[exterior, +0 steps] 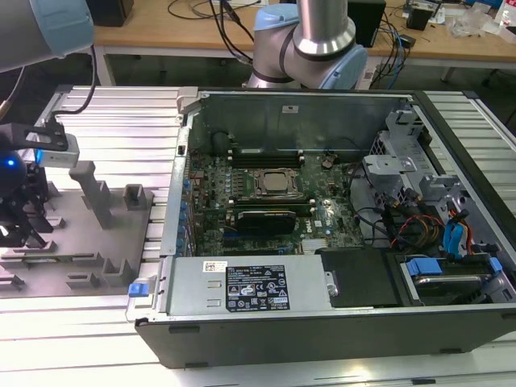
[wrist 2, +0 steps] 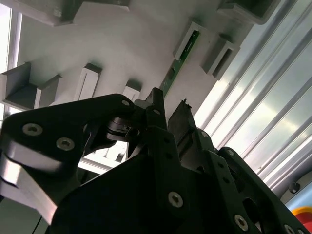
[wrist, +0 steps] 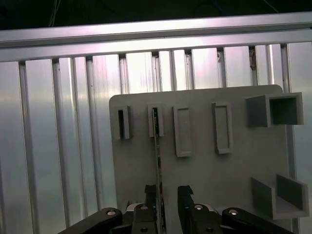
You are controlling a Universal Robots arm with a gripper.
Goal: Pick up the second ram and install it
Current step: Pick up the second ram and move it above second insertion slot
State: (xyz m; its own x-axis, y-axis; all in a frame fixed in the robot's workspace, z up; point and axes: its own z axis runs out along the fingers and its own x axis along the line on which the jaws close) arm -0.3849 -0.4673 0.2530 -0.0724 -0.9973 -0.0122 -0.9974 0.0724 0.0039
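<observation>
At the exterior view's left, the arm holds the jaws low over the grey fixture plate [exterior: 105, 242], which lies on the slatted aluminium table [exterior: 89, 343]. The second ram [wrist 2: 186, 47] stands on its long edge in one of the plate's narrow holders. In both wrist views it runs straight in between the two black fingers [wrist: 150, 197]. The jaws are parted and have hold of nothing. The stick lies close against one finger, whether touching I cannot tell, and a clear gap is left to the other.

The step in hand, as I judge it, is the grasp. To go well, the stick should sit centred in the gap before the jaws close. An off-centre close would likely push the thin board sideways in its holder and tilt or bind it. The pads should meet the flat faces squarely, low enough for a firm hold yet clear of the holder's walls, and with no more squeeze than the board needs.

Toward the exterior view's right, close beside the plate, the open computer case [exterior: 322, 334] lies on its side with the motherboard [exterior: 330, 214] exposed. Long dark memory slots [exterior: 266, 153] sit beside the processor. Whether any is filled I cannot tell.
</observation>
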